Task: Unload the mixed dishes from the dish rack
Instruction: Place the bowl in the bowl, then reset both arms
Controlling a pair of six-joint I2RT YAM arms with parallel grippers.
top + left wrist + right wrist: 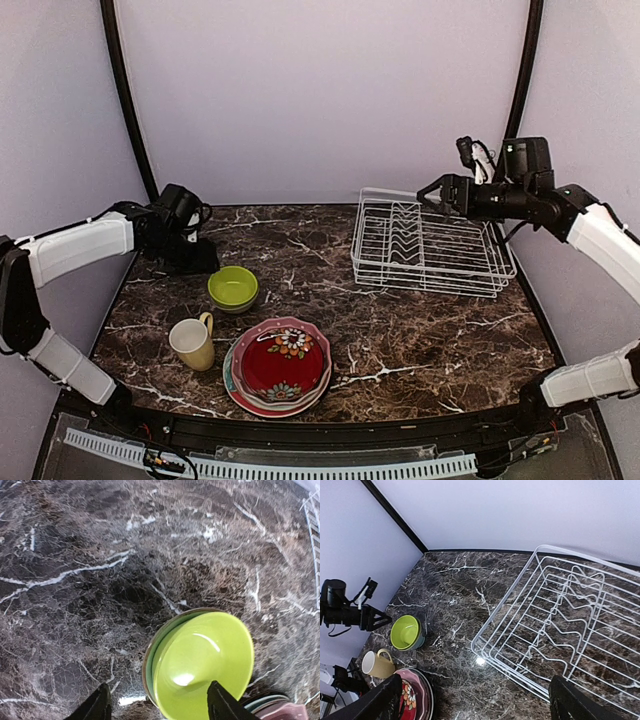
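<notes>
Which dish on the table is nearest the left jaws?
The lime-green bowl: the left wrist view shows it just beyond their tips. The yellow mug and the plate stack stand farther off, toward the front edge.

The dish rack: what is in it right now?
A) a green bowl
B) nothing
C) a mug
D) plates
B: the rack shows only bare wires; the plates, mug and bowl all sit on the table.
</notes>
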